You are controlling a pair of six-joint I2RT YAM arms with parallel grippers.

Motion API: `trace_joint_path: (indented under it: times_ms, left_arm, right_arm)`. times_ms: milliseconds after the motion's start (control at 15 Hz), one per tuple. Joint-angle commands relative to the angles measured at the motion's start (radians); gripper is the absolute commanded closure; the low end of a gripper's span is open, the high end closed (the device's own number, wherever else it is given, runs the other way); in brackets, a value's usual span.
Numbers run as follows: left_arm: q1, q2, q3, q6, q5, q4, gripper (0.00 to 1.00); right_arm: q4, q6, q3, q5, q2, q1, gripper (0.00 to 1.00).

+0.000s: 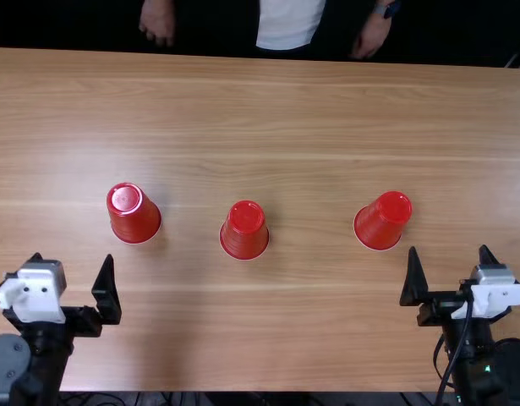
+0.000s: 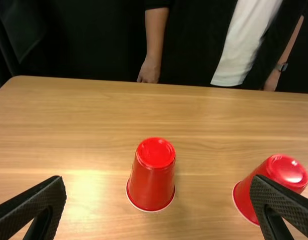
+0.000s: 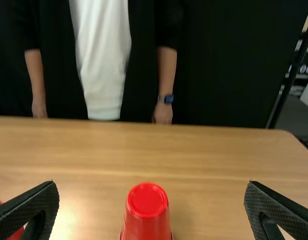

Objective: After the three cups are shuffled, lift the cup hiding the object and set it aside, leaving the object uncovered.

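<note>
Three red cups stand upside down in a row across the middle of the table: the left cup (image 1: 133, 213), the middle cup (image 1: 244, 229) and the right cup (image 1: 383, 221). Whatever lies under them is hidden. My left gripper (image 1: 71, 266) is open near the front edge, just in front of the left cup (image 2: 152, 175), with the middle cup (image 2: 271, 187) off to one side. My right gripper (image 1: 448, 258) is open too, in front of and slightly right of the right cup (image 3: 145, 212). Neither holds anything.
The wooden table (image 1: 260, 127) runs back to its far edge, with broad bare wood behind the cups. Gaps about a cup's width or more separate the cups. Both arm bases sit at the near edge.
</note>
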Motion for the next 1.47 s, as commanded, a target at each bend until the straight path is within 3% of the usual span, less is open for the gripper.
trace_joint_path:
  times_ms: [0, 267, 533, 1000, 1400]
  left_arm:
    - [0.028, 0.064, 0.099, 0.003, -0.015, -0.059, 0.00]
    - [0.052, 0.280, 0.315, 0.005, -0.015, -0.396, 0.00]
    - [0.054, 0.432, 0.449, 0.022, -0.017, -0.535, 0.00]
    - [0.051, 0.627, 0.582, 0.023, -0.024, -0.705, 0.00]
    - [0.043, 0.647, 0.584, 0.023, -0.024, -0.705, 0.00]
  right_arm:
    - [-0.059, -0.046, 0.089, -0.012, 0.035, -0.012, 0.00]
    - [-0.421, -0.052, 0.308, -0.014, 0.232, -0.009, 0.00]
    - [-0.609, -0.052, 0.440, -0.014, 0.373, -0.004, 0.00]
    - [-0.769, -0.052, 0.630, -0.020, 0.675, -0.001, 0.00]
    - [-0.749, -0.046, 0.629, -0.018, 0.768, -0.004, 0.00]
